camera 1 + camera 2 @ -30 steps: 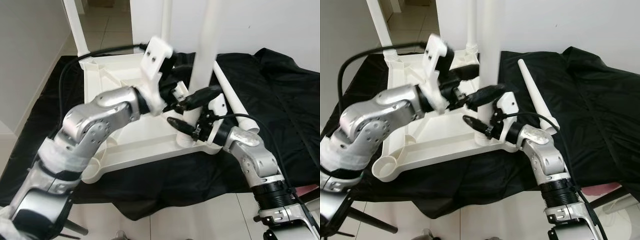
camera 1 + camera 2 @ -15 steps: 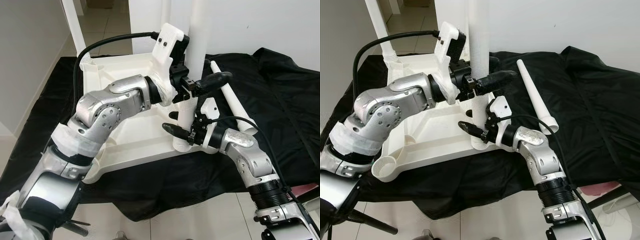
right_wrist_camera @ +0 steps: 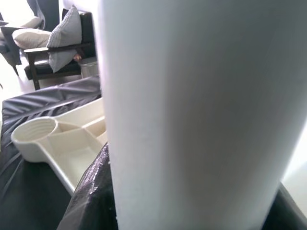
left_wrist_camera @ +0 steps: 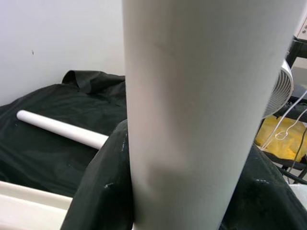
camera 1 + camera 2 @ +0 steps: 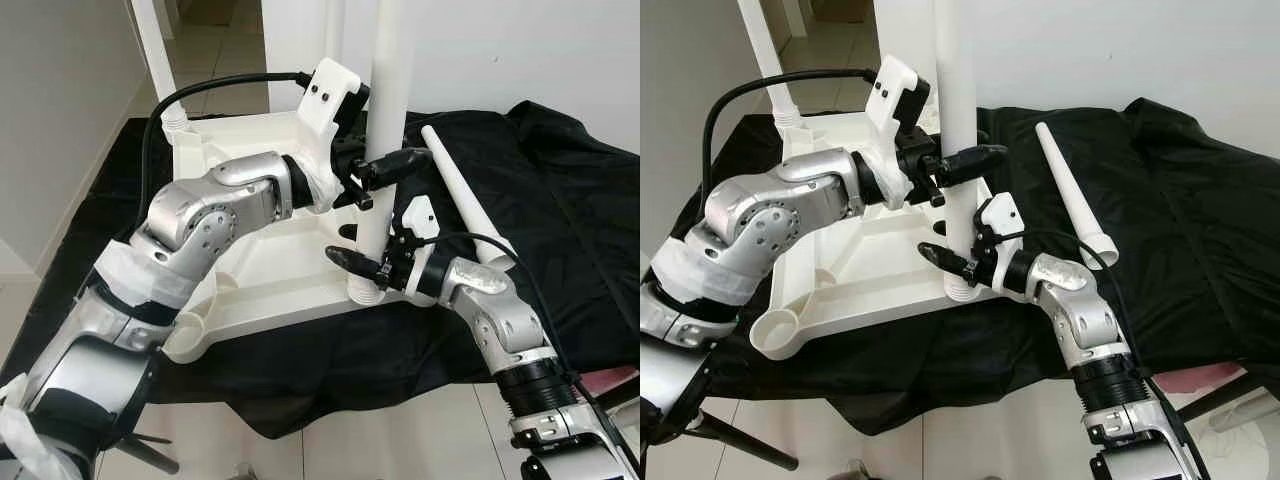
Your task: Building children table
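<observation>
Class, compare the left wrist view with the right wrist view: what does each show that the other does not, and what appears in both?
Left wrist view alone: a loose white table leg lying on the black cloth, a white wall behind it, and a fan with yellow material below it off to one side.

Right wrist view alone: the upturned white tabletop's empty corner socket, and a dark armchair with grey cushions in the room beyond.

Both: close up, the upright white leg between that gripper's black fingers, with black cloth around the table.
</observation>
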